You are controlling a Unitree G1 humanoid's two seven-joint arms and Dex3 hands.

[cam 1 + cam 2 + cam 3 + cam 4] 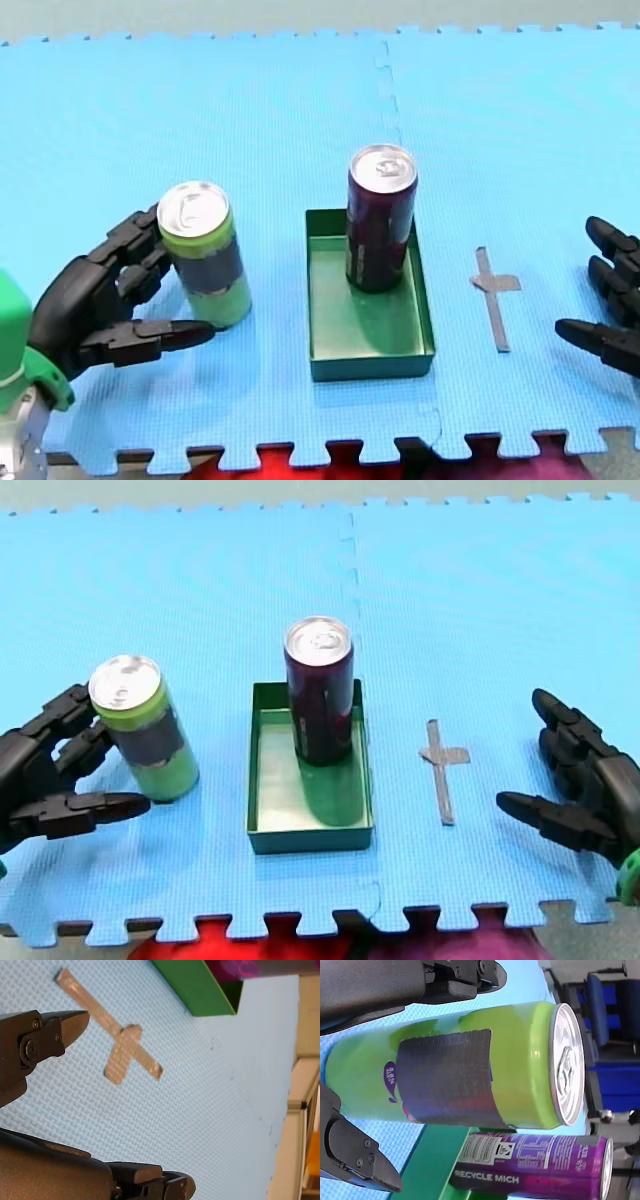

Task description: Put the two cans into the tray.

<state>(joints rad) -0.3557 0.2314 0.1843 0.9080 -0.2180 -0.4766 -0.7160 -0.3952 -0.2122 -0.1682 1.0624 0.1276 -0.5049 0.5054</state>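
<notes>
A lime-green can with a dark label stands upright on the blue mat, left of the green tray. My left hand cups it from the left: the fingers are open behind it and the thumb reaches out above the mat in front of it. In the second wrist view the green can lies between those fingers, with a strip of mat showing between it and the thumb. A purple can stands in the tray's far end. My right hand hovers at the mat's right edge.
A grey tape cross is stuck to the mat between the tray and the right hand. In the first wrist view the tape cross lies just beyond dark fingertips. The mat's jigsaw edge runs along the front.
</notes>
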